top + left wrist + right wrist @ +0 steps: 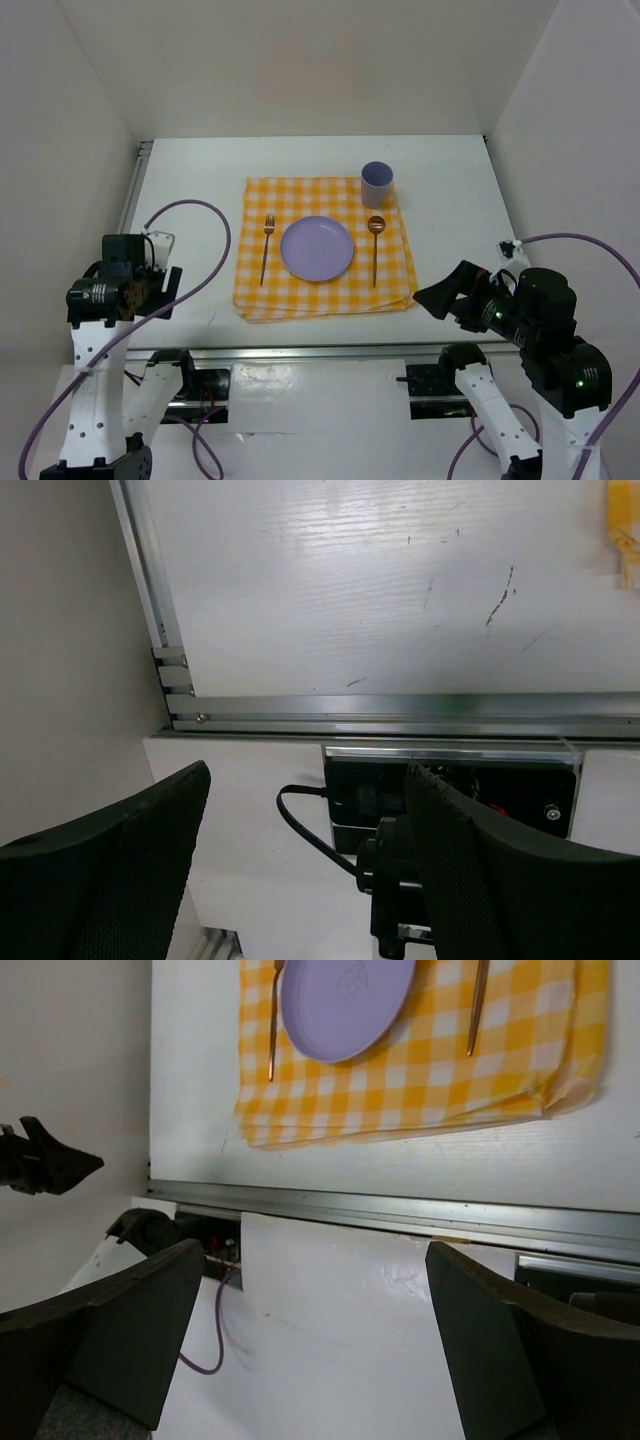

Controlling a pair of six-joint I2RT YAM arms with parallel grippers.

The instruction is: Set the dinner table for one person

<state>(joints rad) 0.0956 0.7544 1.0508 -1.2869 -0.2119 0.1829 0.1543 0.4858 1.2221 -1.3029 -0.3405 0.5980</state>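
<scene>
The white dinner table (190, 190) carries a yellow-and-white checked cloth (325, 295) at its middle. On the cloth lie a purple plate (317, 248), a copper fork (266, 248) to its left and a copper spoon (375, 250) to its right. A purple cup (377, 184) stands upright at the cloth's far right corner. My left gripper (163, 288) is open and empty over the table's near left edge (305, 780). My right gripper (440, 296) is open and empty over the near right edge (315, 1260). The right wrist view shows the plate (345, 1000), the fork (273, 1030) and the spoon (478, 1010).
Metal rails (310, 350) run along the table's near and left edges. White walls enclose the table at the back and both sides. The arm bases and purple cables (215, 225) sit at the near edge. A cloth corner (625, 530) shows in the left wrist view.
</scene>
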